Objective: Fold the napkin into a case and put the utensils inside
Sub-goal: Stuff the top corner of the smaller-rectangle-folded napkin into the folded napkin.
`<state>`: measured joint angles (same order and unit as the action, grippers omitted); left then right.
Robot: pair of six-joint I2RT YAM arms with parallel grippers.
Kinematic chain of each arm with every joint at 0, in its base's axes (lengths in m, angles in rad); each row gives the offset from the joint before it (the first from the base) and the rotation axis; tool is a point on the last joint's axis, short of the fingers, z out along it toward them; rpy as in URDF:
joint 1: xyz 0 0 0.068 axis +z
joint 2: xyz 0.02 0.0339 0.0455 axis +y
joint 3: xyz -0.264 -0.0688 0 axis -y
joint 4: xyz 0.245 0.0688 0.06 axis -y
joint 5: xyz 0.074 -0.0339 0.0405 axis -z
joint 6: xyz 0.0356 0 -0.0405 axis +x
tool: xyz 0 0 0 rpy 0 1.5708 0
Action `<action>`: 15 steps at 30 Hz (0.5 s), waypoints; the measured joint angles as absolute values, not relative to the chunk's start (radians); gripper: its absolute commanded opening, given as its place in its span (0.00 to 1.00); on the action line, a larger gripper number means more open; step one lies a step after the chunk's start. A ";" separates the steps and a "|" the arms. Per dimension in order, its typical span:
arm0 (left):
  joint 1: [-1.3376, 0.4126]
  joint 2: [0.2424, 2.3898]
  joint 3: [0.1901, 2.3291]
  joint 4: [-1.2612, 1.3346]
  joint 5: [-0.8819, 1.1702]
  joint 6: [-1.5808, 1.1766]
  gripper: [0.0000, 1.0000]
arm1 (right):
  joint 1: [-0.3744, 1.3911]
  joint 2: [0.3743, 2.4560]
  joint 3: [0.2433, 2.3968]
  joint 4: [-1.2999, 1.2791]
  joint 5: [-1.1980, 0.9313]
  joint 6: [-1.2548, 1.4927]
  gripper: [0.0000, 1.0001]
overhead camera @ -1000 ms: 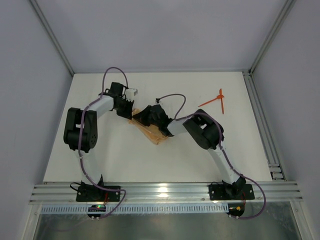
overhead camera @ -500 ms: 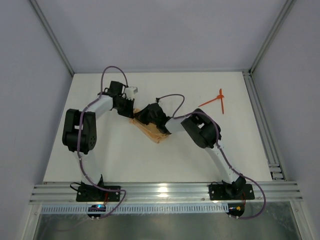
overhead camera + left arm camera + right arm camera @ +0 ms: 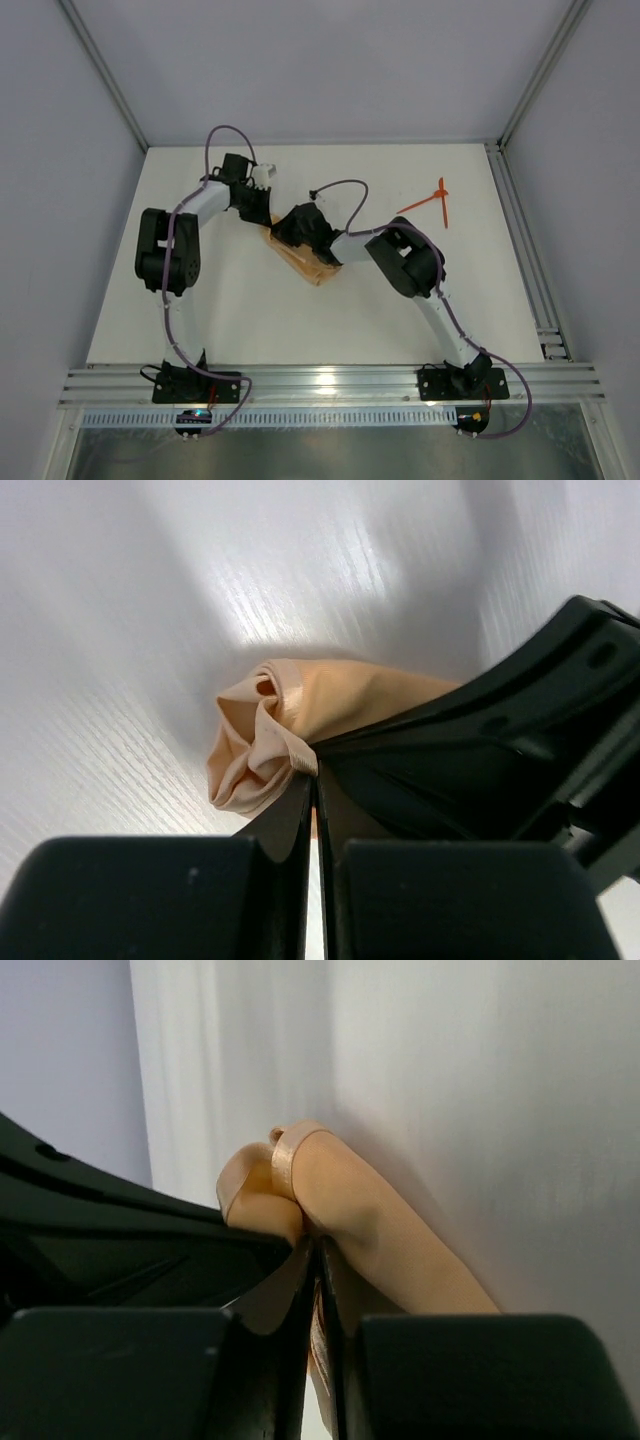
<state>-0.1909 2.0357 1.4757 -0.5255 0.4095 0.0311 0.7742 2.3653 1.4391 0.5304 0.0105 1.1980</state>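
The napkin (image 3: 311, 268) is lying near the middle of the table (image 3: 250, 310) as a narrow bunched strip, running from 11 o'clock to 5 o'clock in the top view. Both arms are meeting over its 11 o'clock end.

The left gripper (image 3: 313, 780) is pressing its jaws together on a crumpled corner of the cloth. The right gripper (image 3: 318, 1248) is pinching a rolled fold just beside it.

The cloth is looking light, limp and a little springy. It is puffing into loops beyond each pinch instead of holding a crease, so it is likely to sag, slip and unroll once let go. The hemmed edges and corners are looking like the best places to take hold, with the grip kept low against the table.

The utensils (image 3: 430, 203) are lying crossed at 2 o'clock from the napkin, well apart. They are looking thin, stiff and light, best pinched mid-shaft.

The wrists are covering the pinched end in the top view. Each wrist view is showing only a lump of cloth, so I cannot tell how many layers are being held or whether any pocket is forming. Which utensil has the forked end is too small to make out.
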 measured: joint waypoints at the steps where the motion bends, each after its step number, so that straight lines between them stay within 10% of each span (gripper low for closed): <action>1: -0.191 2.043 1.483 -0.526 0.405 0.029 0.00 | 0.775 2.354 1.439 0.509 0.024 1.172 0.16; 15: -0.222 2.107 1.543 -0.556 0.356 0.036 0.00 | 0.846 2.171 1.384 0.358 0.088 0.911 0.27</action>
<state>-0.2222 2.1067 1.5433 -0.5564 0.3561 0.0360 0.8459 2.1712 1.3838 0.3576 0.0883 0.9108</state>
